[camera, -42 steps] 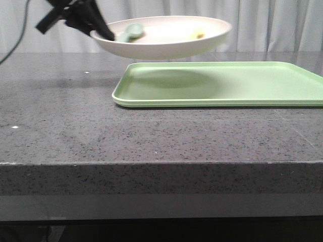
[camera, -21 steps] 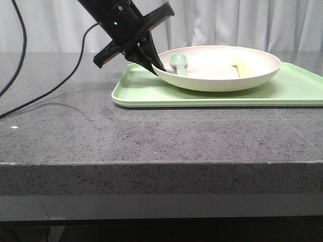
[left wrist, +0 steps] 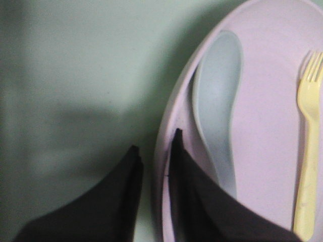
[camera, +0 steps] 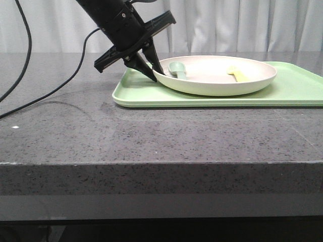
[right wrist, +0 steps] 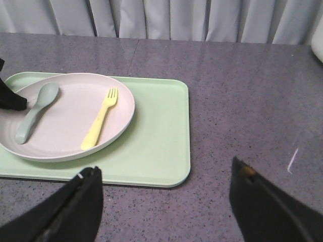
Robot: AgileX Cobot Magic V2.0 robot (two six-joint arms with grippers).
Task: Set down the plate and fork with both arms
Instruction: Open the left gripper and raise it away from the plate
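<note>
The off-white plate lies flat on the light-green tray. The pale-yellow fork lies in the plate toward its right, beside a grey-green spoon. My left gripper straddles the plate's left rim, one finger inside and one outside. In the left wrist view its jaws are a little apart, and tray shows between the outer finger and the rim of the plate. The fork and spoon show there too. My right gripper is wide open and empty, above the table beside the tray, apart from the plate and fork.
The tray has bare room on the side of the plate away from my left gripper. Dark speckled table surrounds it. A black cable trails over the table's left part. Curtains hang behind.
My left arm carried the plate down from the air over the tray's left end and set it flat on the tray. The plate has levelled since half a second ago.
</note>
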